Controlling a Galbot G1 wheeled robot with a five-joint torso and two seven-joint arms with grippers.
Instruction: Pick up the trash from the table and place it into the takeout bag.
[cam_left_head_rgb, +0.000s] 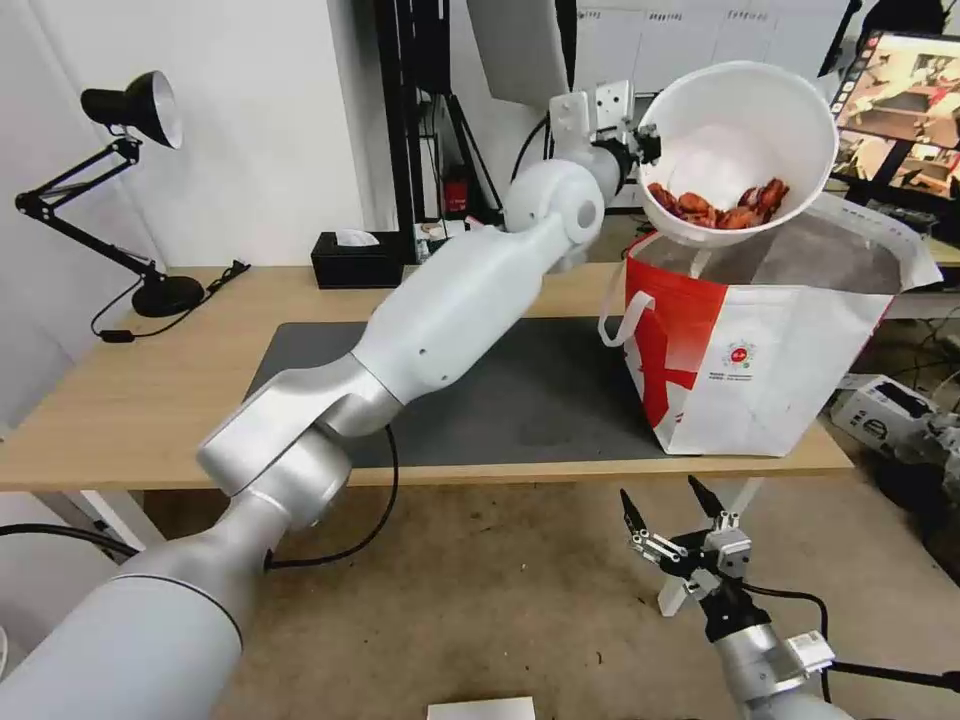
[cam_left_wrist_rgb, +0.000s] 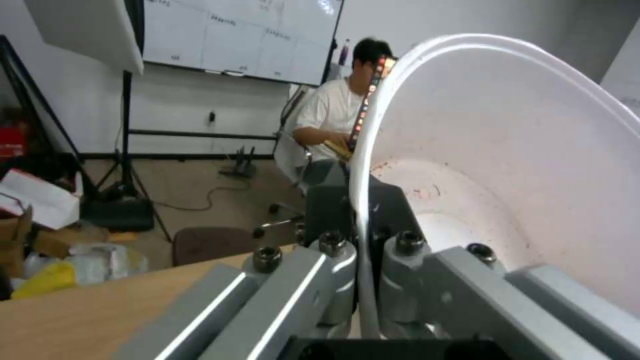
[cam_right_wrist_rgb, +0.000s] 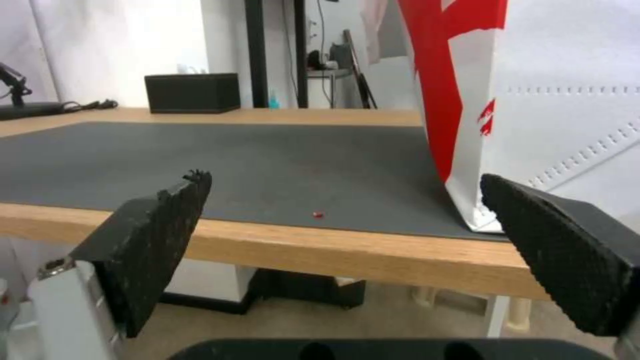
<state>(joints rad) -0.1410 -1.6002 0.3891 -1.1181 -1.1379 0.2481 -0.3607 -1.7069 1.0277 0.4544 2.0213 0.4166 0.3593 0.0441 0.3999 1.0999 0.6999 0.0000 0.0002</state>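
Our left gripper (cam_left_head_rgb: 643, 143) pinches the bowl (cam_left_head_rgb: 745, 140) rim, fingers closed on it, tilting it over the bag (cam_left_head_rgb: 770, 350) mouth — so shells slide in; right gripper (cam_left_head_rgb: 675, 510) waits in front of the table edge, fingers spread.

Left arm stretches diagonally from lower left up to top centre, left gripper (cam_left_head_rgb: 640, 143) clamped tight there. Right gripper (cam_left_head_rgb: 672, 508) waits at lower right, fingers (cam_right_wrist_rgb: 157, 235) spread wide, pointing level toward the table.
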